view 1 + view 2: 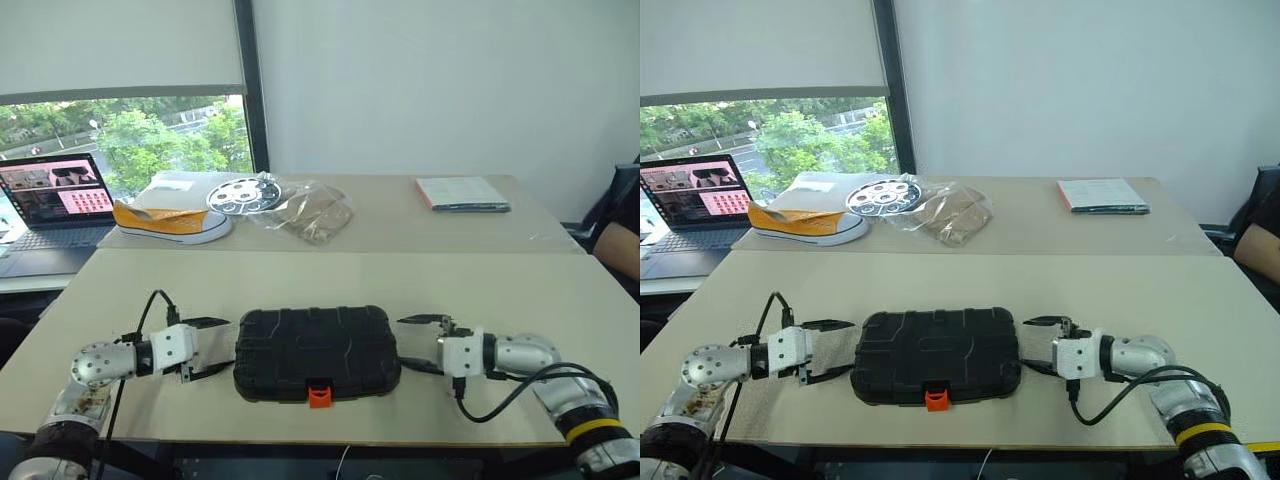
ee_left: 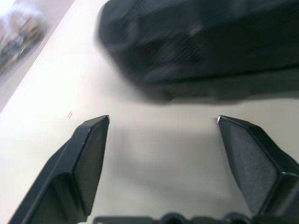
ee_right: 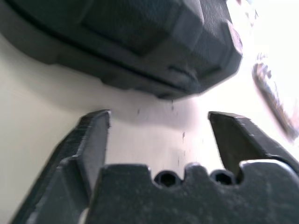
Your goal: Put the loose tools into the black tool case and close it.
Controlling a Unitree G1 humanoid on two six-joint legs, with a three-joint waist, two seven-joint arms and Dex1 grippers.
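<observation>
The black tool case (image 1: 316, 351) lies shut and flat on the near table, its small orange latch (image 1: 319, 396) facing the front edge. My left gripper (image 1: 218, 346) stands open just off the case's left end, with nothing between its fingers (image 2: 88, 158). My right gripper (image 1: 418, 344) stands open just off the case's right end, also holding nothing, and its fingers (image 3: 93, 144) frame the case's corner (image 3: 187, 51). Neither gripper touches the case. The loose tools are out of view.
On the far table lie a white and yellow shoe (image 1: 172, 222), a round black-and-white disc (image 1: 243, 195), a clear plastic bag (image 1: 305, 212) and a book (image 1: 461, 193). A laptop (image 1: 55, 205) stands at the far left. A person's arm (image 1: 622, 240) shows at the right edge.
</observation>
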